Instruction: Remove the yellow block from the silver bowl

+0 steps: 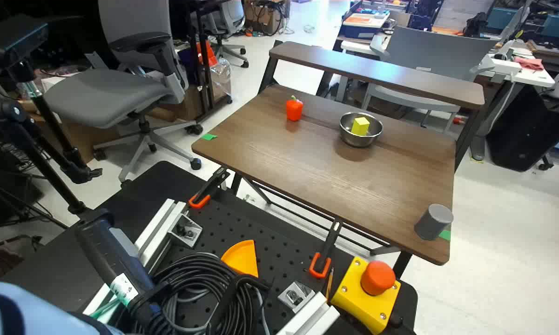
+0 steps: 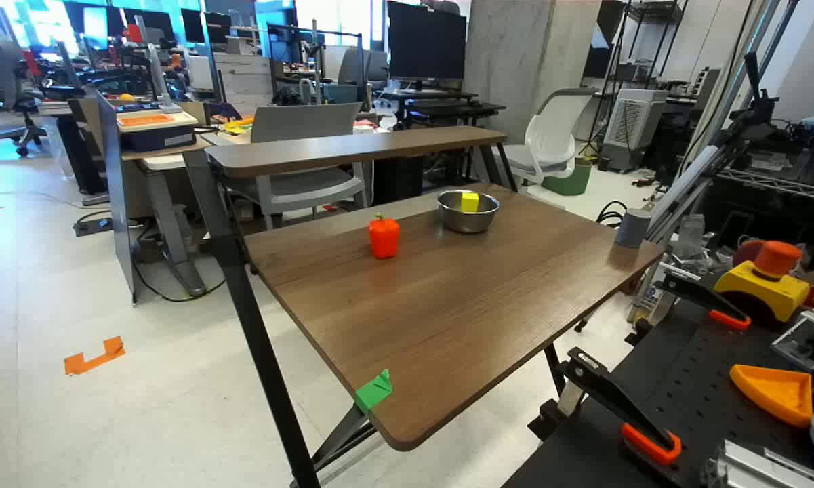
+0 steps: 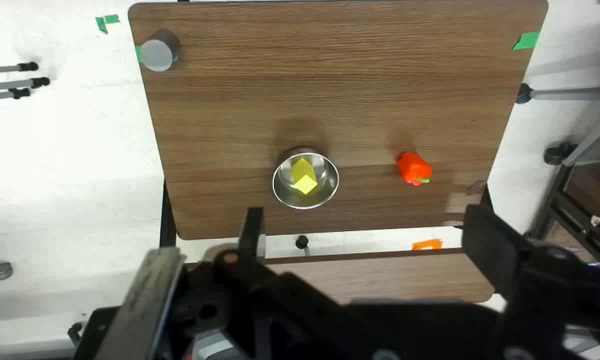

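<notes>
In the wrist view, a grey cylinder (image 3: pixel 160 52) stands up-left of the bowl (image 3: pixel 325 177), well apart from it, near a corner of the counter (image 3: pixel 329 90), with green tape (image 3: pixel 138 54) just beside it. The bowl, silver and round, sits upright on the counter. The yellow block (image 3: pixel 304 176) stands inside the bowl, upright; both exterior views show it there too. Whether it touches the bowl's wall, I cannot tell. Next comes the hand (image 3: pixel 363 220), well apart from the bowl, its two fingers spread wide, one below and left of the bowl, the other below and right. Right of the bowl, well apart, rests an orange-red pepper (image 3: pixel 413 168) with a green stem. Farthest right, up from the bowl, a second piece of green tape (image 3: pixel 526 41) lies at the counter's edge.
</notes>
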Robot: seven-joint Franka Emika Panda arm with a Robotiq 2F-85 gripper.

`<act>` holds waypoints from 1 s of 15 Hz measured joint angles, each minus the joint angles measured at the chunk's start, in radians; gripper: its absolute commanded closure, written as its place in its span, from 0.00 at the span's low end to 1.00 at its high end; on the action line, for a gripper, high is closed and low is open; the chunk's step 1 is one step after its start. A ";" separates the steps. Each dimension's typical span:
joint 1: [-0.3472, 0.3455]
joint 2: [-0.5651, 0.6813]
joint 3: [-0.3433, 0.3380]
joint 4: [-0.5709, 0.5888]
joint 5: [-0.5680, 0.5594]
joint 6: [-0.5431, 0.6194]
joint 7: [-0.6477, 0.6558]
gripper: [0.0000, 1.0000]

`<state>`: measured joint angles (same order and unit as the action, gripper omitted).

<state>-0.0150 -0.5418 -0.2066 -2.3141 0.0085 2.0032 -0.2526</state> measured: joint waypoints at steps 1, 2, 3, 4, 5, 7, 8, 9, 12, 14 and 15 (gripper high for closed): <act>0.000 0.000 0.000 0.001 0.000 0.000 0.000 0.00; 0.000 -0.001 0.000 0.002 0.000 0.000 0.000 0.00; 0.000 -0.001 0.000 0.002 0.000 0.000 0.000 0.00; 0.000 -0.001 0.000 0.002 0.000 0.000 0.000 0.00; 0.000 -0.001 0.000 0.002 0.000 0.000 0.000 0.00; 0.000 -0.001 0.000 0.002 0.000 0.000 0.000 0.00; 0.000 -0.001 0.000 0.002 0.000 0.000 0.000 0.00; 0.000 -0.001 0.000 0.002 0.000 0.000 0.000 0.00; 0.000 -0.001 0.000 0.002 0.000 0.000 0.000 0.00; 0.000 0.001 0.000 0.002 0.004 0.000 0.000 0.00; 0.000 0.007 -0.001 0.002 0.022 0.002 0.000 0.00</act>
<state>-0.0150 -0.5346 -0.2071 -2.3120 0.0300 2.0056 -0.2526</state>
